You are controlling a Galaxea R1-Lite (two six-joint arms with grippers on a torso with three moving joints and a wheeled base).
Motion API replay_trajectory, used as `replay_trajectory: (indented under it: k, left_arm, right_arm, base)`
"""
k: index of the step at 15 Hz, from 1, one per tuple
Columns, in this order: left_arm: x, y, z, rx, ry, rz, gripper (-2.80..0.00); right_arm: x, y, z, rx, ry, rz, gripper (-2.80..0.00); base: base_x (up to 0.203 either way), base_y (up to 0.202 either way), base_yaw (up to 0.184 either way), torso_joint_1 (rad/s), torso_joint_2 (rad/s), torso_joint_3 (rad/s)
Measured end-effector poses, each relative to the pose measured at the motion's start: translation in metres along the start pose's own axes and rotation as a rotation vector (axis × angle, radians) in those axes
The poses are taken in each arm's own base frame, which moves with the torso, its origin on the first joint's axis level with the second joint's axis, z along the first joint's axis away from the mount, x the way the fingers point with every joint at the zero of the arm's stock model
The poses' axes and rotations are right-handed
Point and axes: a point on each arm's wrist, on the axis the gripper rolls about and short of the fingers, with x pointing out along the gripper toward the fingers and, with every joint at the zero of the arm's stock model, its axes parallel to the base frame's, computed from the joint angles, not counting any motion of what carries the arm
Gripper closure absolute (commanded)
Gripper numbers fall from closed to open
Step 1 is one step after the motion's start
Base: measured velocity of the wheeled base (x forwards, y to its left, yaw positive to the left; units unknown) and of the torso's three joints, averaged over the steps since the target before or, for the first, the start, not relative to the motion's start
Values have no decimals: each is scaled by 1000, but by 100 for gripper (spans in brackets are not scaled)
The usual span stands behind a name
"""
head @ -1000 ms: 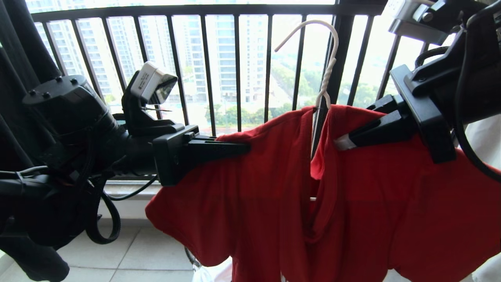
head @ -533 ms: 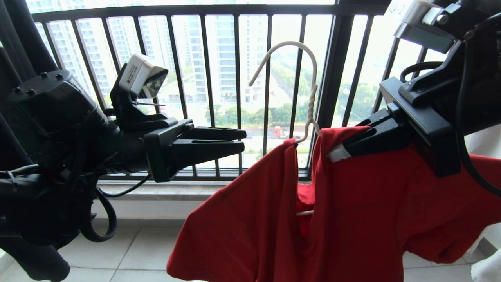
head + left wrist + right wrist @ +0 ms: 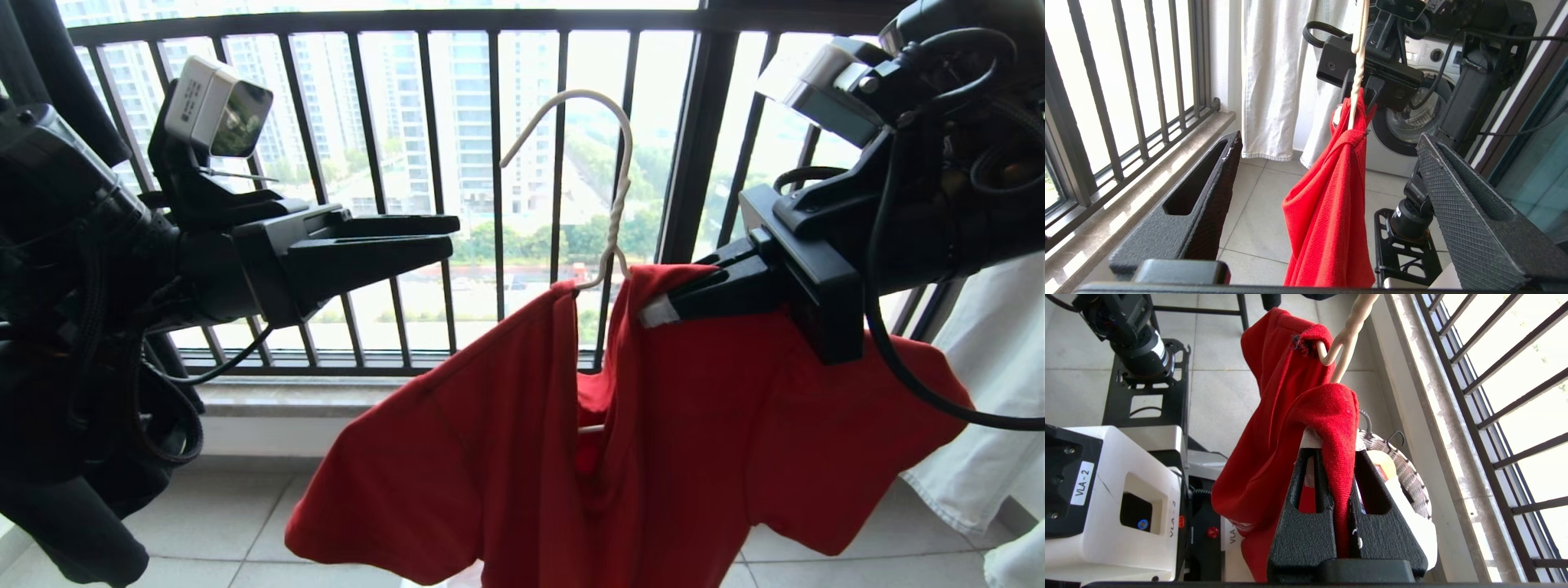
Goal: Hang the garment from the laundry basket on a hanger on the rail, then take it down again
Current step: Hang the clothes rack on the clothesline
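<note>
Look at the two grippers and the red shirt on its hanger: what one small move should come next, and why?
Probably the right gripper should lift the hanger toward the rail. It alone is shut on the shoulder of the red shirt, which is draped on the hanger, while the left gripper stands open, clear of the cloth. The hook is free, catching nothing; no rail shows in these views.

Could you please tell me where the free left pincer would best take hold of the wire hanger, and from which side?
Probably the twisted neck of the hanger, just above the red T-shirt, approached from the robot's left. That stretch is bare and nearly upright, while cloth covers the hanger's arms. The left pincer is open and level on that side; the right pincer is shut on the cloth-covered shoulder opposite.
</note>
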Motion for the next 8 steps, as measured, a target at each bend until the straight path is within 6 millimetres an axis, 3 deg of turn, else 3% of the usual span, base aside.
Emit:
replay_trajectory:
  k: [2, 3, 8]
  left_arm:
    - [-3, -4, 9, 1, -50, 57, -280]
    - [-4, -6, 13, 9, -69, 77, 0]
    - [-9, -17, 21, 11, -93, 99, 0]
  right_arm:
    - [1, -7, 0, 34, -45, -30, 0]
    - [3, -9, 1, 45, -73, -46, 0]
    - [-13, -11, 5, 105, -139, -140, 0]
  base:
    - [0, 0, 0, 0, 0, 0]
    - [0, 0, 0, 0, 0, 0]
    - [0, 0, 0, 0, 0, 0]
